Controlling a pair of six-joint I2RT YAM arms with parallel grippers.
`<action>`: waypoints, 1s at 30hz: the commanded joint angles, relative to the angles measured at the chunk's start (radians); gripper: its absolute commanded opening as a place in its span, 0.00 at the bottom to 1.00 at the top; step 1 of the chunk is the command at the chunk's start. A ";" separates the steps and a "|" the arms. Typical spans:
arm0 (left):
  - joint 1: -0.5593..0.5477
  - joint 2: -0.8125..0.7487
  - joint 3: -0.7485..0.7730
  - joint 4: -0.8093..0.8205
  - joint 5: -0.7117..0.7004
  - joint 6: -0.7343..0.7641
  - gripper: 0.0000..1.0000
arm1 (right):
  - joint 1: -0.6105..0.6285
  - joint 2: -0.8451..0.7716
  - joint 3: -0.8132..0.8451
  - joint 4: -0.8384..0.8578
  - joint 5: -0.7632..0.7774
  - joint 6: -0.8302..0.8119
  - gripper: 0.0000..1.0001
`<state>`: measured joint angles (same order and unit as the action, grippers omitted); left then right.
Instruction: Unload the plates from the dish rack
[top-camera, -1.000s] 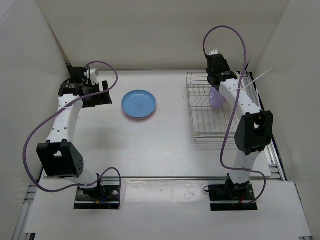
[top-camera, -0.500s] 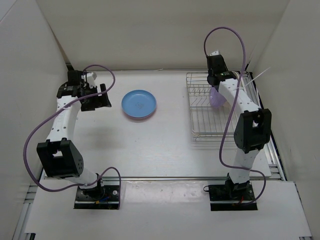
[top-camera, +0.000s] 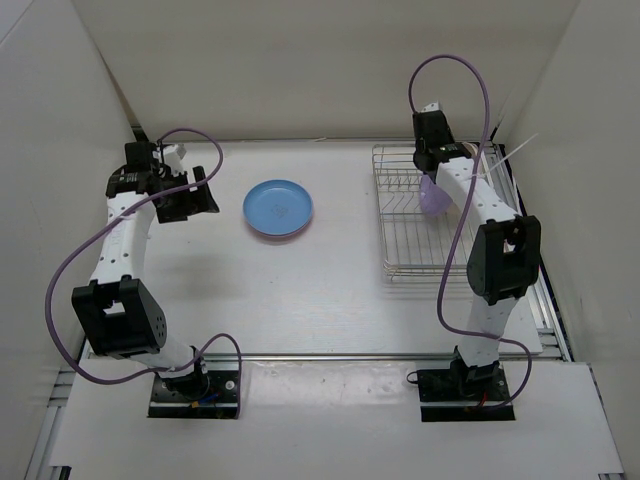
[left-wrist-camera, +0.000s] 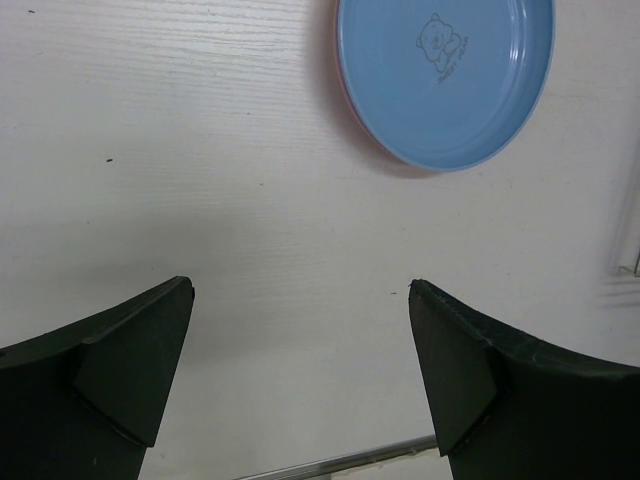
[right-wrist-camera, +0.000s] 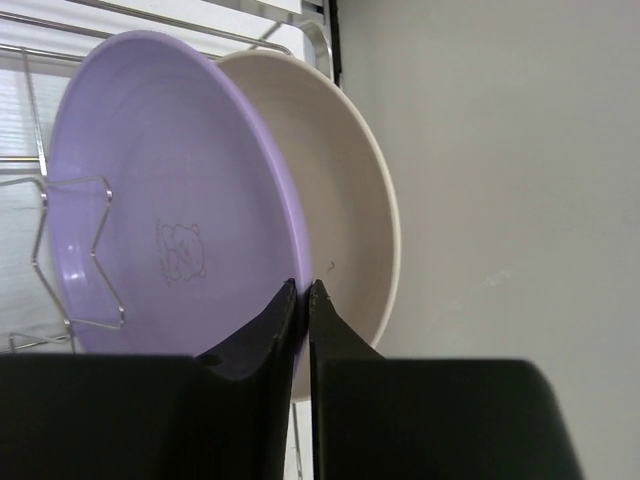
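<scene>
A purple plate (right-wrist-camera: 170, 200) stands on edge in the silver wire dish rack (top-camera: 400, 245), with a cream plate (right-wrist-camera: 355, 200) right behind it. My right gripper (right-wrist-camera: 303, 286) is shut on the purple plate's rim, one finger on each face. From above, that gripper (top-camera: 430, 168) sits over the rack's far end, above the purple plate (top-camera: 433, 197). A blue plate (top-camera: 278, 207) lies flat mid-table, a thin pink rim (left-wrist-camera: 350, 108) showing under it. My left gripper (top-camera: 195, 192) hangs open to its left, with nothing between its fingers (left-wrist-camera: 135, 350).
White walls close in the table at the back and on both sides. The rack's upright wire prongs (right-wrist-camera: 70, 250) stand in front of the purple plate. A metal rail (left-wrist-camera: 340, 462) runs along the table's front edge.
My right gripper's jaws have closed onto the purple plate's rim. The left arm has shifted only slightly to the left.
</scene>
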<state>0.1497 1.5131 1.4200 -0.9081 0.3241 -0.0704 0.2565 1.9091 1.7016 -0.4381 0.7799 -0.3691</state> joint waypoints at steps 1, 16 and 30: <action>0.017 -0.014 0.000 0.012 0.041 0.011 1.00 | 0.006 0.004 0.033 0.030 0.045 0.009 0.05; 0.027 -0.024 -0.009 0.003 0.070 0.020 1.00 | 0.079 -0.011 0.063 0.065 0.245 -0.125 0.00; 0.017 -0.194 -0.125 0.106 0.128 0.095 1.00 | 0.132 -0.275 0.064 0.202 0.325 -0.315 0.00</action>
<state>0.1703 1.4067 1.2903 -0.8642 0.4049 -0.0029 0.3763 1.7290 1.7134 -0.3527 1.0592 -0.6353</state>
